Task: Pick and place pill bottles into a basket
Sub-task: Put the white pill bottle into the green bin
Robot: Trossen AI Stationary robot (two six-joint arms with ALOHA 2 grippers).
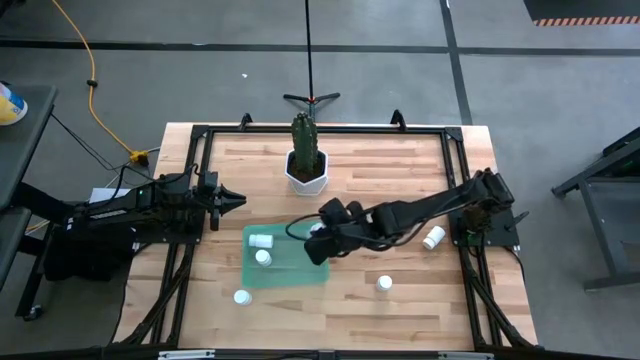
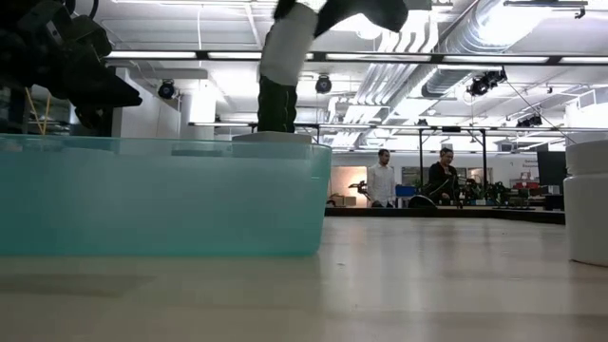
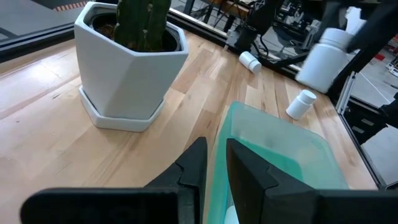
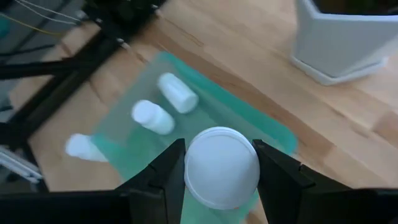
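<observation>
Basket (image 1: 290, 272) right half free; two bottles (image 1: 261, 249) crowd left; cactus pot (image 1: 306, 170) blocks beyond.

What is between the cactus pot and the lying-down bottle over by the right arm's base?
Only bare wooden table lies between the cactus pot and that lying bottle; the high view shows it. The right arm reaches over that stretch.

Two bottles (image 1: 261, 248) lie in the tray (image 1: 290, 272); the pot (image 1: 306, 170) stands behind it; three bottles (image 1: 384, 283) lie outside.
</observation>
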